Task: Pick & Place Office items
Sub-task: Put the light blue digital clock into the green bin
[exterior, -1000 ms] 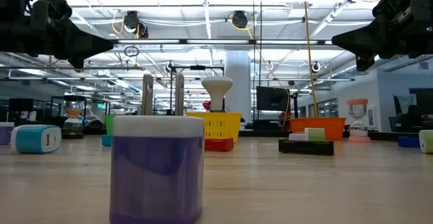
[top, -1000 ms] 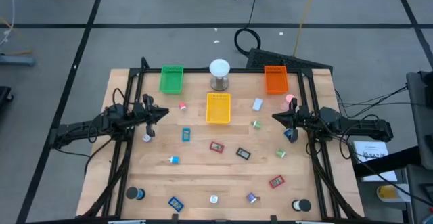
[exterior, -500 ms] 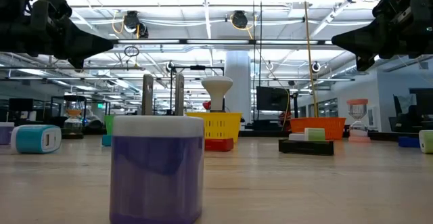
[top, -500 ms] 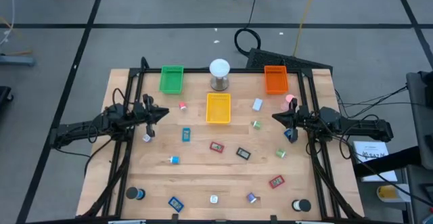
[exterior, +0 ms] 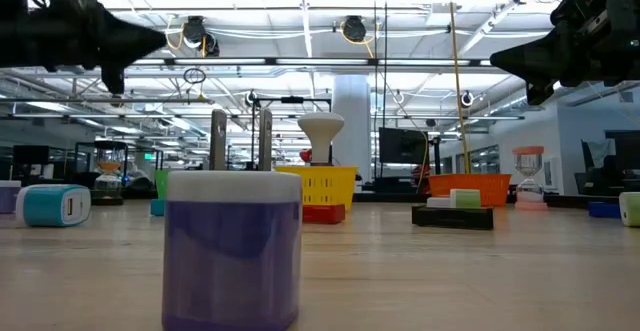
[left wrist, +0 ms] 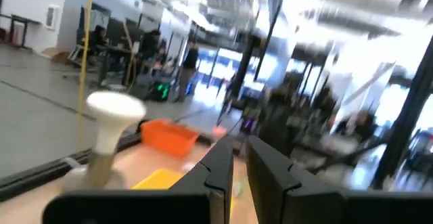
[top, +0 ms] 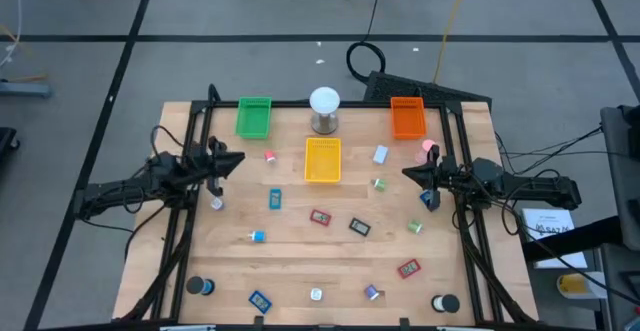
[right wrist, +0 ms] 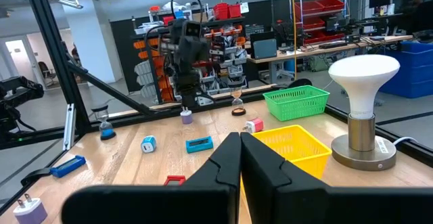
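Hands at opposite table [top: 330, 271] edges, left hand [top: 240, 160] nearly together, right hand [top: 406, 174] together, items between.

We found the table [top: 300, 261] middle sparsely scattered with the office items [top: 319, 217], with wide stretches of bare wood between them. At the far edge the white-domed metal cylinder [top: 324, 110] stood between the green tray [top: 254, 117] and orange tray [top: 407, 117], the yellow tray [top: 322, 160] just before it.

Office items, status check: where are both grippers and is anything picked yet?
Left gripper raised at table's left side, holding nothing. Right gripper shut, empty, raised at right side. Office items scattered on the table, none picked. Nothing in the way.
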Controlling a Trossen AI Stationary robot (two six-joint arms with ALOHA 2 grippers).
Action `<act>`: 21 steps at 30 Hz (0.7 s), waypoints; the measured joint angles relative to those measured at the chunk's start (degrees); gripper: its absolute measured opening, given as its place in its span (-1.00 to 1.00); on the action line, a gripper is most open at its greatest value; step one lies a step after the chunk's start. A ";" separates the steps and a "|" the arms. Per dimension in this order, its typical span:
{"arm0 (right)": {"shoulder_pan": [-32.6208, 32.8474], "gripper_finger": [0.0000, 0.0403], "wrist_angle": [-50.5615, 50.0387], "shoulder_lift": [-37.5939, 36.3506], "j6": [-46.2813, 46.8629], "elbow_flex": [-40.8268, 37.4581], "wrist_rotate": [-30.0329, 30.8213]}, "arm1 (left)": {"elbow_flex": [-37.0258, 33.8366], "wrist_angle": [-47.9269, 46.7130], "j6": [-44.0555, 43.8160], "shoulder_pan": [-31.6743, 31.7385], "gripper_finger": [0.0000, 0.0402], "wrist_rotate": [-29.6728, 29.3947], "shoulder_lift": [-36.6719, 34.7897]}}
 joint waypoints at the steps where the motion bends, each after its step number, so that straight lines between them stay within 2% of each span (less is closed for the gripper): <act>1: -0.01 -0.98 0.00 0.00 0.00 0.01 0.02 | 0.00 1.87 -0.40 0.00 -0.79 0.16 0.02; 5: -0.01 -0.98 0.00 0.00 0.00 0.01 0.00 | 0.19 5.61 0.35 0.00 -0.79 1.74 0.01; 9: 0.00 -0.98 0.00 0.00 0.00 0.01 0.01 | 1.76 -0.15 0.34 0.00 -0.80 -6.13 0.04; 13: 0.00 -0.98 0.00 0.00 0.00 0.01 0.00 | 3.48 -8.41 0.57 0.00 -0.97 -12.77 0.11; 15: 0.00 -0.98 0.00 0.00 0.00 -0.01 0.02 | 4.67 -11.28 0.32 0.00 -0.97 -15.51 0.09; 17: 0.00 -0.98 0.00 0.00 0.00 0.01 0.00 | 5.78 -13.91 0.71 0.00 -0.98 -17.39 0.09; 21: -0.01 -0.98 0.00 0.00 0.00 0.01 0.00 | 8.69 -13.96 6.34 0.00 -0.96 -17.15 0.07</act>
